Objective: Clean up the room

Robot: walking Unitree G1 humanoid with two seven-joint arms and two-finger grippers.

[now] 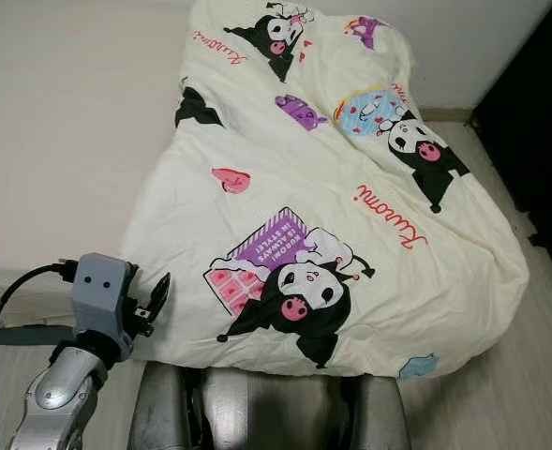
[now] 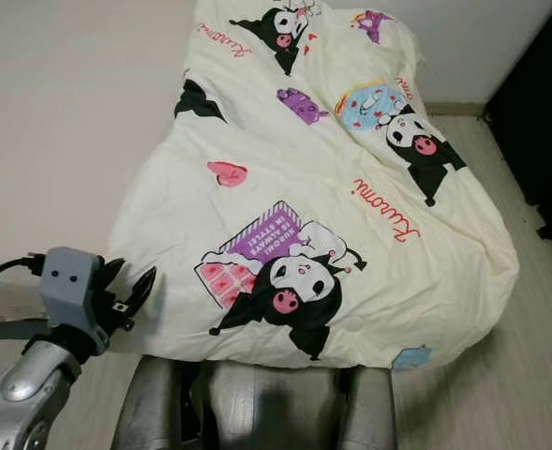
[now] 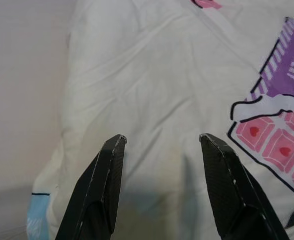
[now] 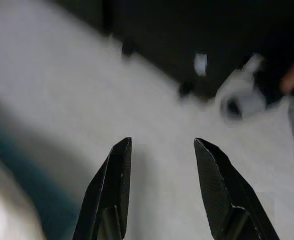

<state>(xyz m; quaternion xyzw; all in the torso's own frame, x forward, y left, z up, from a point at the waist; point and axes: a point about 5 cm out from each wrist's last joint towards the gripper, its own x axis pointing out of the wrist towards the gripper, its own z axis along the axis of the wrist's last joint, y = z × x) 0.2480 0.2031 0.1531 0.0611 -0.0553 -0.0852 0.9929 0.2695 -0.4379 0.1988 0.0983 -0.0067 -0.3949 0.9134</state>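
A cream duvet (image 1: 332,187) printed with black cartoon characters, red script and a purple box lies crumpled over the right part of a bare white mattress (image 1: 69,141). My left gripper (image 1: 156,302) stands open at the duvet's near left corner, just beside the cloth, with nothing between its fingers. In the left wrist view the left gripper (image 3: 161,142) points at the duvet (image 3: 156,90) with its fingers (image 3: 109,165) spread. My right gripper (image 4: 161,145) is open in its wrist view, aimed at a blurred pale floor (image 4: 87,100), holding nothing.
Pale wood floor (image 1: 500,394) runs along the right of the bed. A dark piece of furniture (image 1: 538,122) stands at the far right. My own silver body (image 1: 266,408) fills the bottom middle. The right wrist view has blurred dark furniture (image 4: 186,30) and small objects.
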